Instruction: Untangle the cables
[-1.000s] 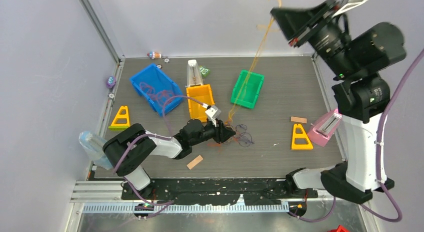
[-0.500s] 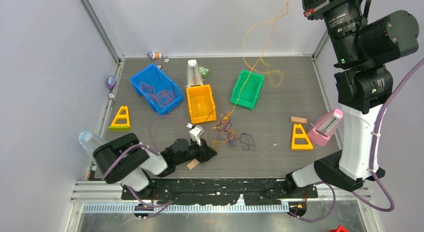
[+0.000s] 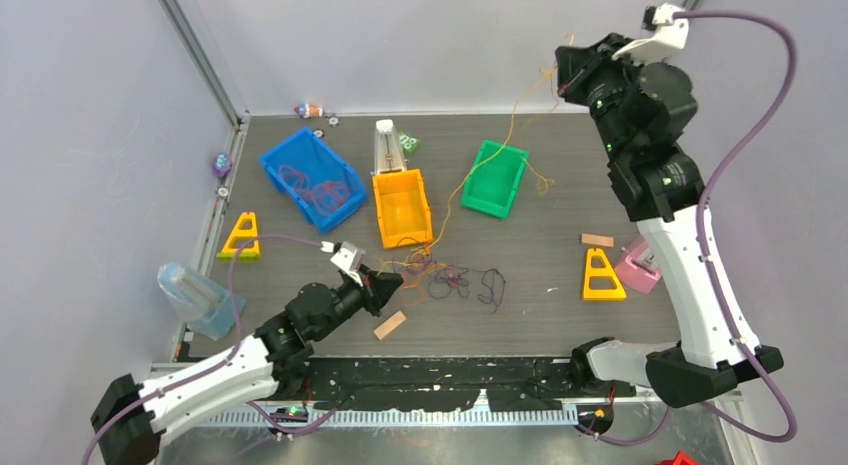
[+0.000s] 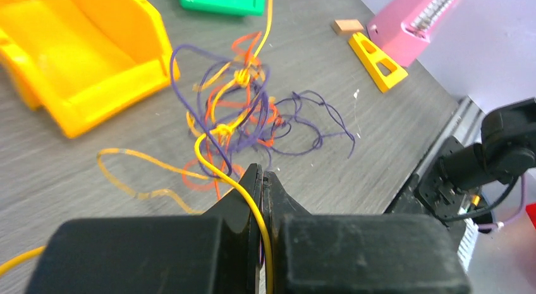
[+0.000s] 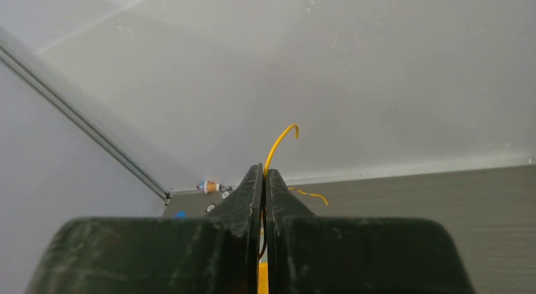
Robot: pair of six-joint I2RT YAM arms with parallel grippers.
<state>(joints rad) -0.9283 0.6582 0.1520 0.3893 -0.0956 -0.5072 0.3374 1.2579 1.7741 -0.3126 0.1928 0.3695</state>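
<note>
Left gripper (image 4: 262,179) clamps a yellow cable (image 4: 218,171) beside the tangle (image 4: 246,110). Right gripper (image 5: 263,172), raised high, pinches a yellow strand (image 5: 278,141)

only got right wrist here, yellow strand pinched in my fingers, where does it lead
observer: from the right gripper the yellow cable drops past the green bin into the tangle on the table
operator: left arm doing what
observer: left gripper is shut on a yellow strand at the tangle's near edge; cannot tell if it's yours
operator: anything sorted yet
observer: reddish loops lie in the blue bin
</note>
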